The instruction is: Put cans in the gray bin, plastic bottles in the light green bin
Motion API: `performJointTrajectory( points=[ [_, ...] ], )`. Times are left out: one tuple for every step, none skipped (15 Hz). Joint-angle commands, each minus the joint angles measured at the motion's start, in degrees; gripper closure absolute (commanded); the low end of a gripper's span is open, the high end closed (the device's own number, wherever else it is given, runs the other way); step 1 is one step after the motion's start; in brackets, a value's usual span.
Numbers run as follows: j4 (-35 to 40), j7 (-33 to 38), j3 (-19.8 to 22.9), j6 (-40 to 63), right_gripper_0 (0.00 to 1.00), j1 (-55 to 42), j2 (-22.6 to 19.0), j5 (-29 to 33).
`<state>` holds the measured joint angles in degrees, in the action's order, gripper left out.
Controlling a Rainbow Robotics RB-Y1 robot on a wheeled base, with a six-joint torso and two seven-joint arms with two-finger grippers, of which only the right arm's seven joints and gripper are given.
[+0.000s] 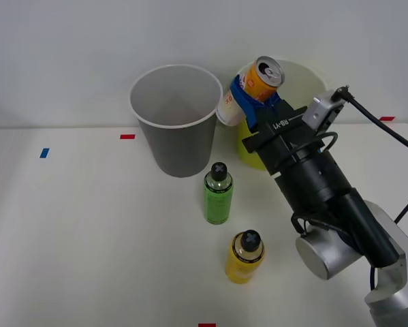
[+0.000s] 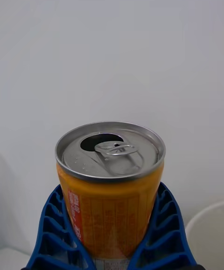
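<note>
Can [image 1: 255, 85] is up in the air, tilted, silver top w/ pull tab facing up-right, white base toward the gray bin [image 1: 175, 122] rim. Right claw [image 1: 250, 102] is clamped on it, blue ribbed fingers [image 2: 56, 232] hugging both sides of the orange body. Arm reaches in from right, angled up over the table [image 1: 88, 238]. Can sits between gray bin & light green bin [image 1: 306, 75]. Green bottle [image 1: 218, 193] & yellow bottle [image 1: 245, 256] stand upright on table, nearer the robot.

My front camera looks forward and down over the bench [image 1: 88, 259] from above my arms. My wrist camera sits close behind my claw [image 2: 112, 232]; both catch the can [image 1: 255, 85].
</note>
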<state>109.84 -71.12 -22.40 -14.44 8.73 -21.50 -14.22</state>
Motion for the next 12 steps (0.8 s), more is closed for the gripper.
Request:
performJointTrajectory(
  points=[
    [0.91, 0.89, 1.13, 5.91, 1.00, 5.15, 0.23, -0.37],
    [1.26, 1.33, 1.39, 8.81, 1.00, 7.35, -0.39, -0.63],
    [1.34, 2.21, 1.39, 10.66, 1.00, 9.28, -1.35, -0.98],
    [1.26, 4.06, 1.22, 11.80, 1.00, 10.60, -2.15, -1.07],
    [1.26, 5.99, 0.78, 13.12, 1.00, 12.54, -3.99, -1.07],
    [1.26, 7.84, 0.07, 14.18, 1.00, 14.12, -5.84, -1.16],
    [1.26, 9.33, -0.45, 14.26, 1.00, 15.17, -7.15, -1.16],
    [1.26, 11.00, -1.33, 14.97, 1.00, 16.40, -8.82, -1.24],
    [1.26, 12.32, -2.12, 15.49, 1.00, 17.81, -9.97, -1.24],
    [1.26, 13.55, -3.18, 17.60, 1.00, 19.48, -11.37, -1.33],
    [1.26, 13.90, -3.62, 18.48, 1.00, 20.45, -11.90, -1.51],
    [1.26, 14.16, -4.41, 19.19, 1.00, 21.41, -12.43, -1.77]
  ],
)
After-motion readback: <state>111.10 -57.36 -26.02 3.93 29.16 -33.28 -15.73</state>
